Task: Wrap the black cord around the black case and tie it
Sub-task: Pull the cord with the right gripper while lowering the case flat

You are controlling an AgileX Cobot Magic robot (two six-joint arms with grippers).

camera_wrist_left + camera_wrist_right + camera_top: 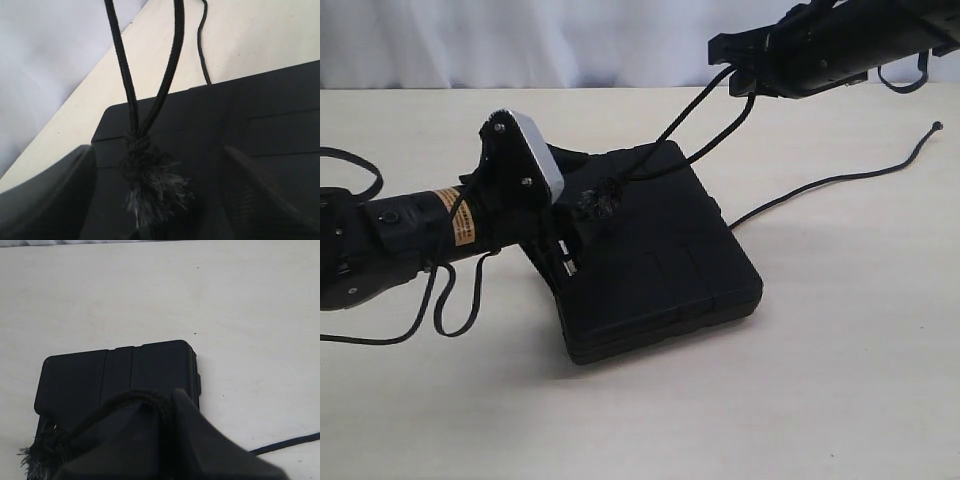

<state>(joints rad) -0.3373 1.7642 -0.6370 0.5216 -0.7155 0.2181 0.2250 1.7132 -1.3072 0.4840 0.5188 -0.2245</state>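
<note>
The black case [670, 260] lies flat mid-table, also seen in the right wrist view [120, 375]. Just above its far-left part hangs the black cord's frayed knot [600, 200]. Two taut strands [690, 125] rise from the knot to my right gripper [738, 80], which is raised and shut on the cord [150, 395]. My left gripper [582, 215] is open, its fingers [55, 195] wide apart on either side of the knot [150, 185] over the case [250, 115]. The cord's tail [820, 185] runs from under the case to the right.
The tail ends in a small knob [937, 126] near the table's far right. The left arm's own cables [450, 300] loop on the table at the left. A white curtain [520, 40] closes off the back edge.
</note>
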